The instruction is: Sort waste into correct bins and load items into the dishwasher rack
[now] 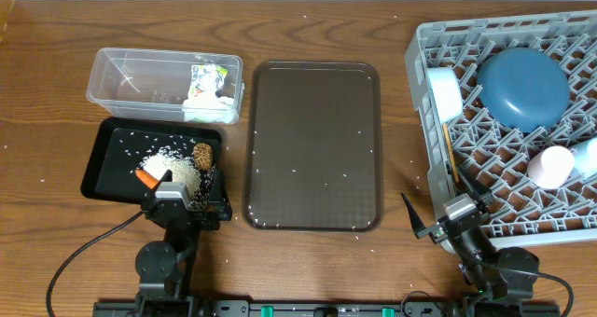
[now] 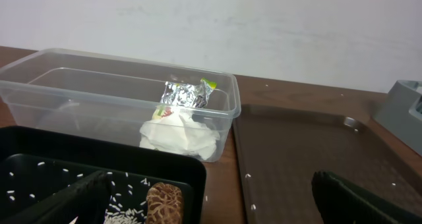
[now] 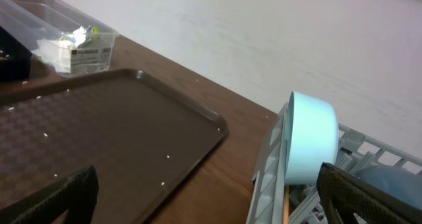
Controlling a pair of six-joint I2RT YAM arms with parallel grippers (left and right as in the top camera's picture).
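The clear tub (image 1: pixel 131 84) holds the wrapper (image 1: pixel 208 77) and napkin (image 1: pixel 207 107), also in the left wrist view (image 2: pixel 184 93) (image 2: pixel 179 135). The black tray (image 1: pixel 107 163) holds rice (image 1: pixel 173 163), the carrot (image 1: pixel 145 178) and the brown lump (image 1: pixel 202 154). The grey rack (image 1: pixel 485 140) holds the blue dish (image 1: pixel 522 87), white bowl (image 1: pixel 446 93), pink cup (image 1: pixel 550 165), blue cup (image 1: pixel 588 156) and chopsticks (image 1: pixel 451 154). My left gripper (image 1: pixel 187 203) (image 2: pixel 211 207) is open and empty at the black tray's near right corner. My right gripper (image 1: pixel 448 222) (image 3: pixel 211 204) is open and empty at the rack's near left corner.
The dark brown serving tray (image 1: pixel 312 144) lies between the bins and the rack, with a few rice grains on it. Stray grains dot the wooden table (image 1: pixel 392 37). A pale wall stands behind the table.
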